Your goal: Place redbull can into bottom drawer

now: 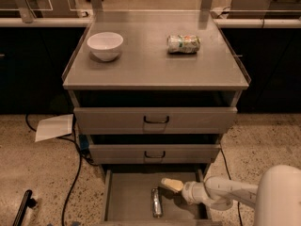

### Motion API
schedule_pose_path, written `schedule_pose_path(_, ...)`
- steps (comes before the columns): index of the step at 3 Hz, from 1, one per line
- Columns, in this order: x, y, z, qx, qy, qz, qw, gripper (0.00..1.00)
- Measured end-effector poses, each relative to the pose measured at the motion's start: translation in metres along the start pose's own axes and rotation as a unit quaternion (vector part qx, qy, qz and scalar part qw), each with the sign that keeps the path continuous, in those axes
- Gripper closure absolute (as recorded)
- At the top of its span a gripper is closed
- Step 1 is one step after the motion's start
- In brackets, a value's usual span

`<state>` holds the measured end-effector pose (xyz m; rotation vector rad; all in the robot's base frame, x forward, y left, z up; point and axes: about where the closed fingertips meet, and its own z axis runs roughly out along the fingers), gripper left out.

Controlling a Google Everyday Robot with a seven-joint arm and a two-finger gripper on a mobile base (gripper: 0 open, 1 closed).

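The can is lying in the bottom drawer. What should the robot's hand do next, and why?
Probably draw the gripper up and out of the bottom drawer. The can already lies flat on the drawer floor, and the gripper sits to the right of its far end, not around it. With the arm reaching in from the right, the drawer likely cannot shut until it clears.

You see dim overhead light glazing the worktop (150, 62); the pincer (170, 184) hangs over the shadowed bottom drawer (127, 197).

Tool (168, 184) (over bottom drawer (127, 199)), arm (235, 191) in frame
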<state>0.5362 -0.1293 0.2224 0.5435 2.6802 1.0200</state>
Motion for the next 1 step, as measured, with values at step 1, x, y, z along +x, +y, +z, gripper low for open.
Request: schedule_pose_path(1,0.0075,0.0286,-0.0419,0.018,-0.026,-0.023,0.9992,0.00)
